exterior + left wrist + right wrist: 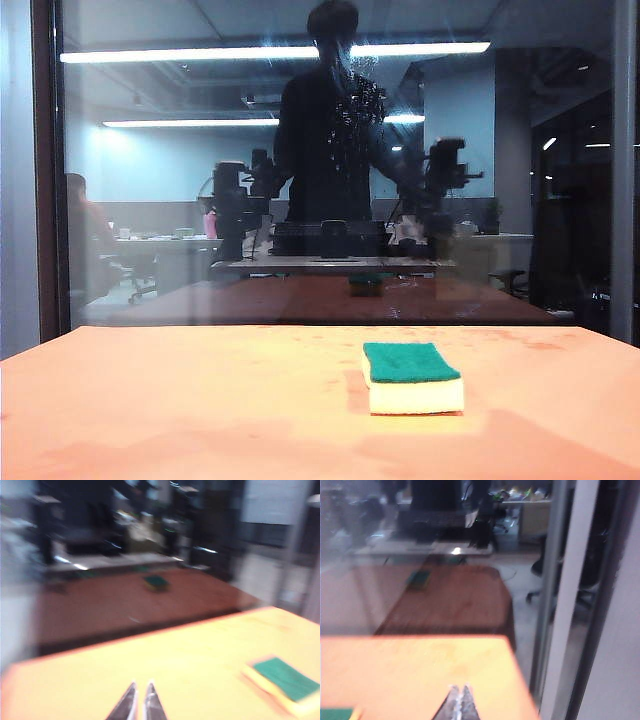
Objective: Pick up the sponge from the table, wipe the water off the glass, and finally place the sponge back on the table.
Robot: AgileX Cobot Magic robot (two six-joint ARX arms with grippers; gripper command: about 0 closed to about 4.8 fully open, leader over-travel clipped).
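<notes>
Sponge (412, 377) lies flat on the orange-tan desk (180, 400), green scouring face up over its thicker cream foam body, a little right of the middle and nearer the glass than the near edge. Nothing touches it.

Behind the desk's far edge the glass (180, 220) stands upright between dark side frames, showing a dim bluish office, ceiling light strips and a dark figure. A cluster of tiny whitish droplets, the water (362, 105), glints high on the pane, just right of centre, over the figure's chest. Lower in the pane is a dim, smaller mirror image of the sponge on a dark reddish desktop.

Neither arm itself appears in the exterior view. The left wrist view, which is blurred, has the left claw (139, 700) hanging above bare desk with its two tips pressed nearly together and nothing between them; the sponge lies well apart from it, off to the right. The right claw (459, 700) hangs over the desk near its right far corner, tips pressed together and empty, close to the pale frame post (567, 580).

No brand, label or readable writing shows on anything.
</notes>
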